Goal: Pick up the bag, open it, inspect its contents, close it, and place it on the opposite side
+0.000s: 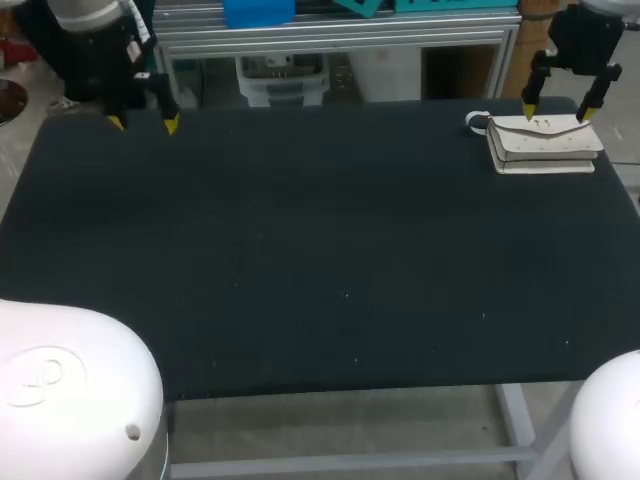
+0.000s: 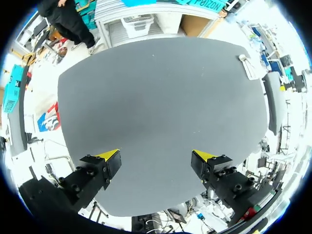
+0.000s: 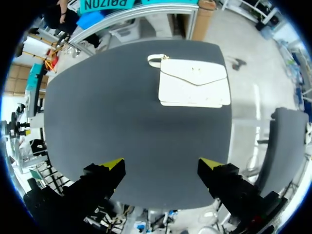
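A white flap bag (image 1: 543,143) lies flat and closed at the far right of the dark table (image 1: 300,250), a small white strap loop at its left end. My right gripper (image 1: 561,104) hangs open high above the table, on the near side of the bag. In the right wrist view the bag (image 3: 193,82) lies well ahead of the open gripper (image 3: 162,165), nothing between the yellow tips. My left gripper (image 1: 142,123) stands open high over the left part of the table. In the left wrist view that gripper (image 2: 156,157) is empty and the bag (image 2: 249,67) shows small at the table's far side.
The table's dark top (image 2: 161,97) carries nothing else. Its right edge runs close beside the bag, its far edge well beyond both grippers.
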Tool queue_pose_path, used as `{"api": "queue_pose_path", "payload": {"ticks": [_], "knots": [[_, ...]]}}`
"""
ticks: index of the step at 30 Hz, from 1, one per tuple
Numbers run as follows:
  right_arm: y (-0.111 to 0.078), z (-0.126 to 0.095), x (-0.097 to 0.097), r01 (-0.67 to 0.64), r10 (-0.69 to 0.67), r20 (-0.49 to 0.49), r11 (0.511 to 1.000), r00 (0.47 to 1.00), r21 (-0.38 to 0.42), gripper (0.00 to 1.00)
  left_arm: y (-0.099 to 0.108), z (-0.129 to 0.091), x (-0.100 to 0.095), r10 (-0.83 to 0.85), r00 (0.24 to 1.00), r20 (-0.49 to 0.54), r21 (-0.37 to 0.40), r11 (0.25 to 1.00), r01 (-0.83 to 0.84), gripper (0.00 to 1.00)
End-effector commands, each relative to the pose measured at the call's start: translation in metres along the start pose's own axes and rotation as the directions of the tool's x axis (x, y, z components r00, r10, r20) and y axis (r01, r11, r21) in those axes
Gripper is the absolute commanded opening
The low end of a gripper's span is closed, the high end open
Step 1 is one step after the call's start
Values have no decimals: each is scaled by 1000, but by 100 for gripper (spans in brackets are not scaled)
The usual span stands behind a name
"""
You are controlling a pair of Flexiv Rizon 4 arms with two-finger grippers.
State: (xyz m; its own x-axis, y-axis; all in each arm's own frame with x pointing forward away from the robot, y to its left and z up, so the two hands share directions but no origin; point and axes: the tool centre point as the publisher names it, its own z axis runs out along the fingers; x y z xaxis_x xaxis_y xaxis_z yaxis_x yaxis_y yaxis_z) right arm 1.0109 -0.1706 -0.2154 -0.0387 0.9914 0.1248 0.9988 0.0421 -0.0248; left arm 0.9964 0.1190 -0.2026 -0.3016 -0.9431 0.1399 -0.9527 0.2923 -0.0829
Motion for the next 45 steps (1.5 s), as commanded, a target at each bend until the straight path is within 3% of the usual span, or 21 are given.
{"api": "queue_pose_path", "payload": {"ticks": [1, 12, 17, 23, 38, 41, 45], "knots": [[14, 3, -24, 37, -31, -150, 998, 988, 43, 100, 14, 12, 13, 192, 981, -27, 129, 974, -187, 100], [39, 12, -64, 99, -88, -341, 995, 936, 16, 100, 26, 31, 46, 614, 782, -107, 253, 777, -576, 100], [47, 16, -76, 95, -85, -368, 995, 926, 8, 100, 33, 41, 62, 763, 640, -89, 260, 638, -725, 100], [52, 20, -88, 89, -80, -401, 996, 912, 3, 100, 37, 48, 79, 852, 516, -87, 343, 512, -788, 100], [61, 46, -114, 57, -47, -489, 998, 871, 5, 100, 35, 50, 85, 846, 522, -108, 365, 522, -771, 100], [66, 51, -120, 43, -29, -502, 999, 865, 16, 100, 31, 58, 89, 850, 527, 1, 410, 480, -775, 100], [71, 55, -125, 41, -23, -517, 999, 855, 24, 100, 28, 69, 102, 890, 441, 112, 444, 353, -824, 100]]}}
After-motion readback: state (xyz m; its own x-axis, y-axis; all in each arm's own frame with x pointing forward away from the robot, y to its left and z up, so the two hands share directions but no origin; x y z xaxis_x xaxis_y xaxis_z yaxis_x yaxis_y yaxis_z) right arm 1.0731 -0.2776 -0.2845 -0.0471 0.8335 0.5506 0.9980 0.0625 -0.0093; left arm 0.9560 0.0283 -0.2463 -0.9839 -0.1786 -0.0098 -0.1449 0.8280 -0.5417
